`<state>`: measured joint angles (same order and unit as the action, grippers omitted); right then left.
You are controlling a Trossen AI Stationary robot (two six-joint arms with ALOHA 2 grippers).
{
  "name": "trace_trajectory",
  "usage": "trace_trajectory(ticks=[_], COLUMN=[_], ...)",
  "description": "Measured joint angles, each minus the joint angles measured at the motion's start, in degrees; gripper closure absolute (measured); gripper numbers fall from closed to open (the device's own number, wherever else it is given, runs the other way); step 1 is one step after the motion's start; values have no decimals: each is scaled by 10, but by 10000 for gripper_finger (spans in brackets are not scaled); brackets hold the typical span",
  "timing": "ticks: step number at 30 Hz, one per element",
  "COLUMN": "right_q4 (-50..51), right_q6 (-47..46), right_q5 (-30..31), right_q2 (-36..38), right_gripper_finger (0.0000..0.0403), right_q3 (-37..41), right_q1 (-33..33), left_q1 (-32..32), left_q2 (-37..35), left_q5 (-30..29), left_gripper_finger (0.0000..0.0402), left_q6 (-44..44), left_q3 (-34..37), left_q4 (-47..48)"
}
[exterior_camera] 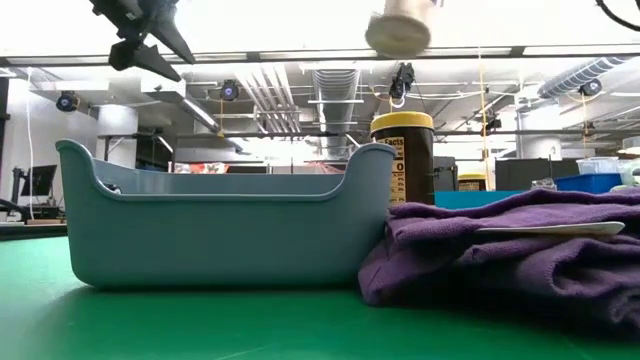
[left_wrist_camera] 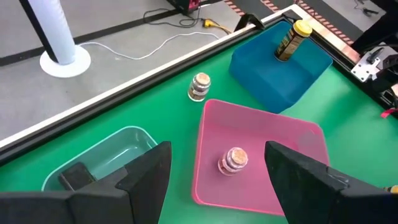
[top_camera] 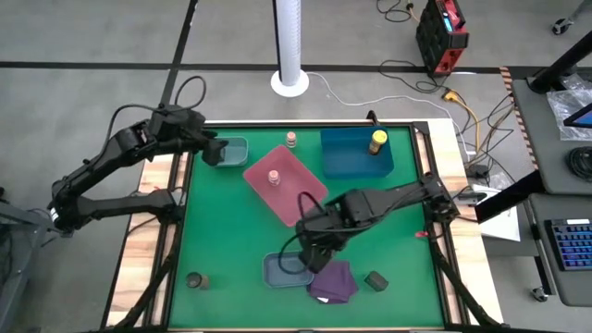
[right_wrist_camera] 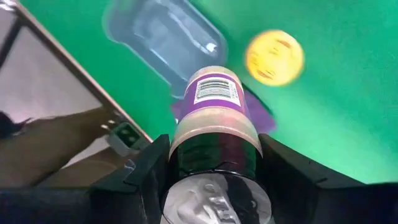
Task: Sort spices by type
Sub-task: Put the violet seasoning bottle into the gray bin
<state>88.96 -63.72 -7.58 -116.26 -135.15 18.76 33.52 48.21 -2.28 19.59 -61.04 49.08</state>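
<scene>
My right gripper point(top_camera: 314, 252) hangs over the near middle of the table, above the grey-blue tray point(top_camera: 285, 270) and the purple cloth point(top_camera: 333, 282), shut on a dark jar point(right_wrist_camera: 214, 118) with a purple barcode label. A yellow-lidded jar point(right_wrist_camera: 273, 57) stands on the table below it. My left gripper point(left_wrist_camera: 217, 152) is open above the teal tray point(left_wrist_camera: 118, 152), which holds a dark jar point(left_wrist_camera: 78, 177). One pale pink jar point(left_wrist_camera: 233, 160) stands in the pink tray point(left_wrist_camera: 273, 149), and another point(left_wrist_camera: 199, 86) on the green table. A yellow jar point(top_camera: 377, 141) stands in the blue tray point(top_camera: 351, 157). My right gripper pinches the dark jar by its body point(right_wrist_camera: 214, 146), one finger point(right_wrist_camera: 146, 171) on each side. The jar runs along the fingers, its labelled end point(right_wrist_camera: 214, 90) pointing away from the wrist. It is lifted clear, above the tray and cloth.
Two more dark jars lie on the table near its near edge, one to the left point(top_camera: 195, 279) and one to the right point(top_camera: 375, 279). The raised wooden table border point(top_camera: 157, 240) runs along both sides. A white post point(top_camera: 289, 46) stands beyond the far edge.
</scene>
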Motion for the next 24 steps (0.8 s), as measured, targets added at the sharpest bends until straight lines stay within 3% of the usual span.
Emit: trace_trajectory(ticks=[3,14,24], right_q4=[-60,-133,-134], right_q6=[5,71,153], right_q5=[-33,-42,-44], right_q2=[2,-56,-106], right_gripper_finger=[202,202,202], right_q3=[23,1,1], right_q1=[-5,-16,-18], left_q1=[0,0,0], left_q2=[-1,6,8], left_q5=[0,3,3], left_gripper_finger=[159,159,159], left_q6=[-2,-13,-26], left_q3=[0,0,0], left_q4=[0,11,15])
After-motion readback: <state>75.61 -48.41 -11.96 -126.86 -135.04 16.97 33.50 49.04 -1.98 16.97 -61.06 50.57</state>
